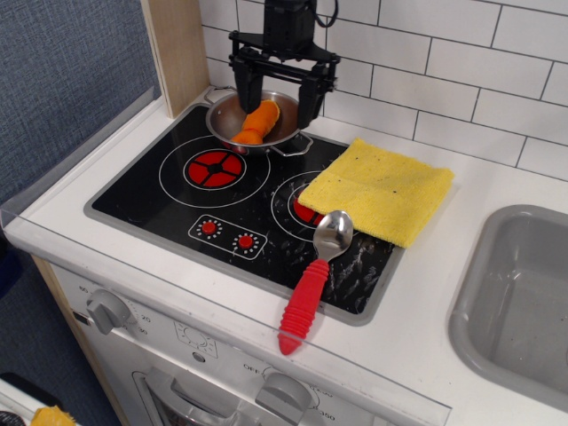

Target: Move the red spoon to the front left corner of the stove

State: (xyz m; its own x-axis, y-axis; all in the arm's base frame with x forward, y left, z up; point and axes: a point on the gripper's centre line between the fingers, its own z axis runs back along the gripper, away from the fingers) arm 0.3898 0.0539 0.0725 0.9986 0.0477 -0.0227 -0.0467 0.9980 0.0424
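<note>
The red spoon (pixel 312 276) lies at the front right of the stove (pixel 160 200), its silver bowl on the black glass and its red ribbed handle sticking out over the white counter edge. My gripper (pixel 277 108) hangs open and empty at the back of the stove, above the small metal pan (pixel 227 114), far from the spoon. The stove's front left corner (pixel 111 209) is bare black glass.
The pan holds an orange piece of food (pixel 256 122). A yellow cloth (pixel 377 189) covers part of the right burner and the counter. A grey sink (pixel 519 302) lies at the right. A wooden post (pixel 176 49) stands at the back left.
</note>
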